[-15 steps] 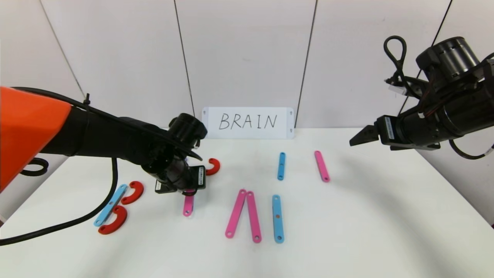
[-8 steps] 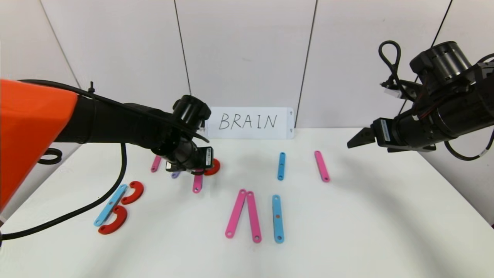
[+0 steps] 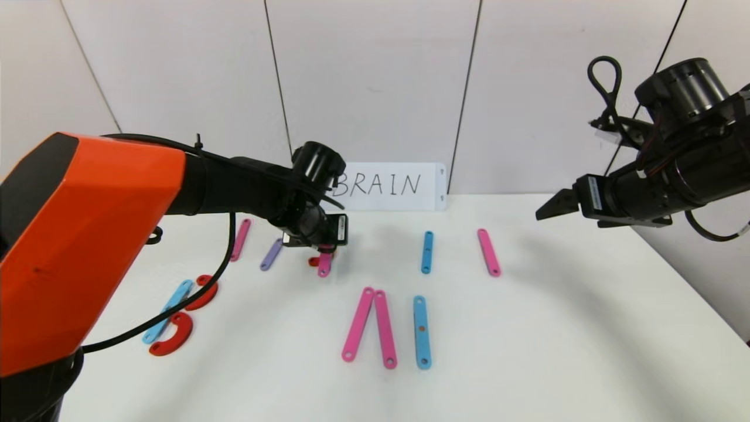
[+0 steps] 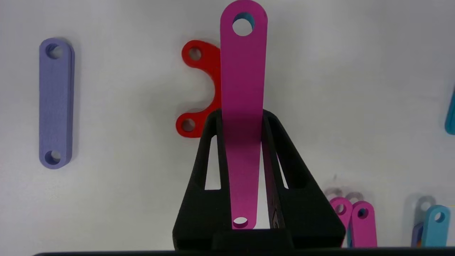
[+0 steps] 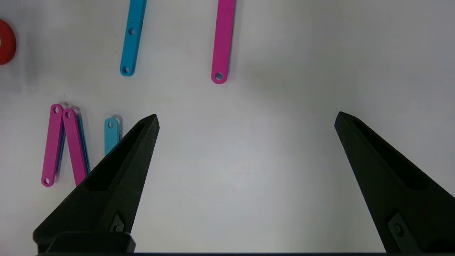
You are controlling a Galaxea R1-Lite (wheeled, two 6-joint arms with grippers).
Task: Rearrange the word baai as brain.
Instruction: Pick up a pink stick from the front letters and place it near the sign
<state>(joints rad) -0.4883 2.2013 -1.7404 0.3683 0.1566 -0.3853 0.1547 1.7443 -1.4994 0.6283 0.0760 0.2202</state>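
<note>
1. My left end effector (image 4: 243,170) is clenched on a pink strip (image 4: 243,89), held over the red curve (image 4: 199,89) beside the purple strip (image 4: 55,103).
2. My right end effector (image 5: 247,121) hangs released above the tabletop (image 3: 556,328).

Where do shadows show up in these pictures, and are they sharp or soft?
Head view: broad soft shadows on the table under both arms. Left wrist view: a thin dark shadow along the purple strip. Right wrist view: faint pale shadows beside the pink strips.
</note>
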